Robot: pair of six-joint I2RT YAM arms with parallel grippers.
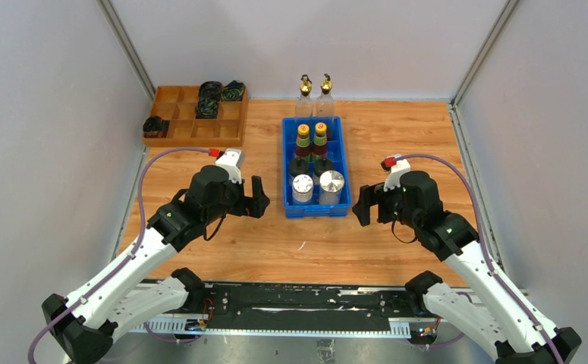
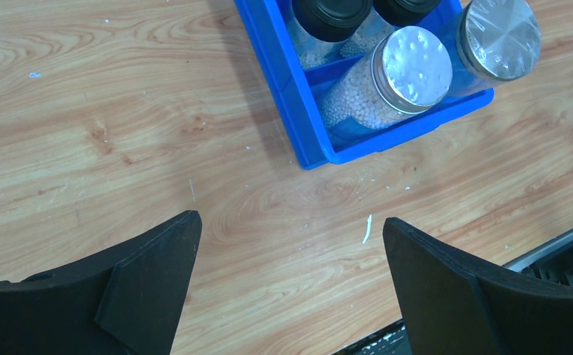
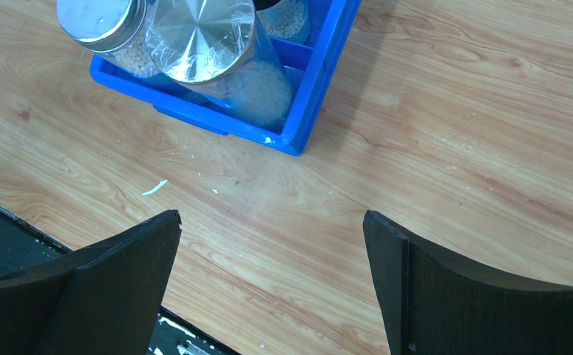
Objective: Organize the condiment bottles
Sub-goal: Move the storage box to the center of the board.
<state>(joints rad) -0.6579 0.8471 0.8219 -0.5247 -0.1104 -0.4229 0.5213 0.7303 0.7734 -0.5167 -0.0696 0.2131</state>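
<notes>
Left claw (image 1: pixel 254 203) (image 2: pixel 290 222) hangs over the light wooden table (image 1: pixel 397 136) with its two black fingers spread wide apart and nothing between them, just left of the near end of a rectangular blue plastic bin (image 1: pixel 286 167). Right claw (image 1: pixel 366 206) (image 3: pixel 270 216) mirrors it on the bin's other side, its fingers equally far apart and also holding nothing. Neither claw touches the bin.

Six of the containers stand in pairs inside the bin. At the near end are two clear glass silver-lidded shakers (image 1: pixel 303 184) (image 2: pixel 409 70) (image 3: pixel 102 18) filled with pale granules. Behind them, in the middle, sit two black-capped jars (image 1: pixel 300 165). At the far end stand two dark bottles with yellow caps (image 1: pixel 303 136). Two tall clear bottles with gold spouts (image 1: pixel 305 97) stand upright on the table just beyond the bin's far wall, side by side and outside it.

At the far left corner of the table lies a brown wooden compartment tray (image 1: pixel 165 114). Black cable coils (image 1: pixel 211 98) fill some of its sections, and one more sits at its left edge.

A small white scrap (image 1: pixel 302 245) (image 2: pixel 367 229) (image 3: pixel 154 187) lies on the bare wood near the bin's near end, between the two claws.
</notes>
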